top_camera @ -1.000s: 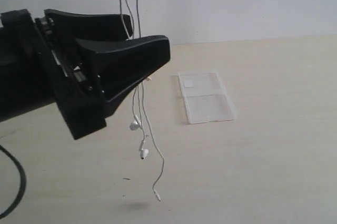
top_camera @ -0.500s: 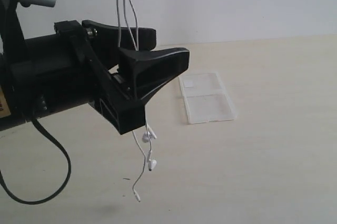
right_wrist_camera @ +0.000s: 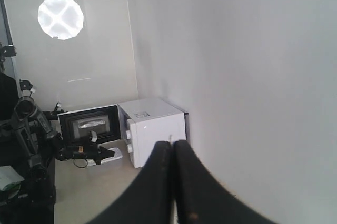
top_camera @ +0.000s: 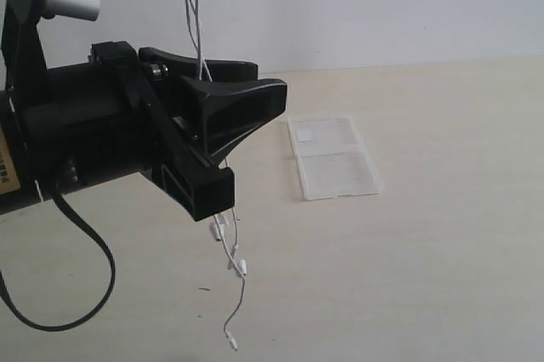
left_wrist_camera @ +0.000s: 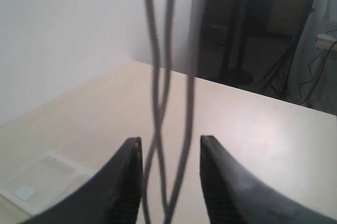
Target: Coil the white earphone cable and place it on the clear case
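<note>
Left pincer (top_camera: pixel 269 81) blocks the white earphone cable (top_camera: pixel 238 266), whose top leaves frame.

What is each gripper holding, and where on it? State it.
Left gripper is open; the thin white earphone cable merely hangs between its fingers. Right gripper is shut, seemingly pinching the cable's upper part.
</note>
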Robot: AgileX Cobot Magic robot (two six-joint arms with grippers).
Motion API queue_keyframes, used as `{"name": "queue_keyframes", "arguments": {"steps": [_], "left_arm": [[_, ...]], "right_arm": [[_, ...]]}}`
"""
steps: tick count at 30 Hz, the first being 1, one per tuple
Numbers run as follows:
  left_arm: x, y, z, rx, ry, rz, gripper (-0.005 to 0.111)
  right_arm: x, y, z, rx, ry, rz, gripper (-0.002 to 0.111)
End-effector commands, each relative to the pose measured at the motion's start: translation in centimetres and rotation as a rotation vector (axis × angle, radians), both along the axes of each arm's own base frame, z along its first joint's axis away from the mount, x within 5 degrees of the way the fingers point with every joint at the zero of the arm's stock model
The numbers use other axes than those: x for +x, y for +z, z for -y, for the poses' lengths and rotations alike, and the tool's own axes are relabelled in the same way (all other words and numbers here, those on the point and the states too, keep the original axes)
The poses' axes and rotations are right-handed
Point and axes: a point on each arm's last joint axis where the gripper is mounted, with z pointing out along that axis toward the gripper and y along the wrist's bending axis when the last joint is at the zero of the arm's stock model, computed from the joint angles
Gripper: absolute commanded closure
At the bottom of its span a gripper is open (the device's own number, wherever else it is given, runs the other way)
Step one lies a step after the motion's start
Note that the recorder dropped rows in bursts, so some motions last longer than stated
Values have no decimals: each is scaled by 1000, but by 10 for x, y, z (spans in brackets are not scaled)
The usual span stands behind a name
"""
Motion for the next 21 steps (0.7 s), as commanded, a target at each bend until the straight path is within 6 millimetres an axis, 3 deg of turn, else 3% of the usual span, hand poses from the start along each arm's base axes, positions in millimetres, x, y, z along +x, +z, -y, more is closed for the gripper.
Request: {"name": "queue_keyframes", "arguments": {"steps": [1,21], "left_arm": [[-1,3,-1,5,13,-7,70],[-1,7,-8,6,48,-11,71]], "right_arm": [[-2,3,3,-2,-16,22,108],[-3,3,4,-10,-28,31,108]]}}
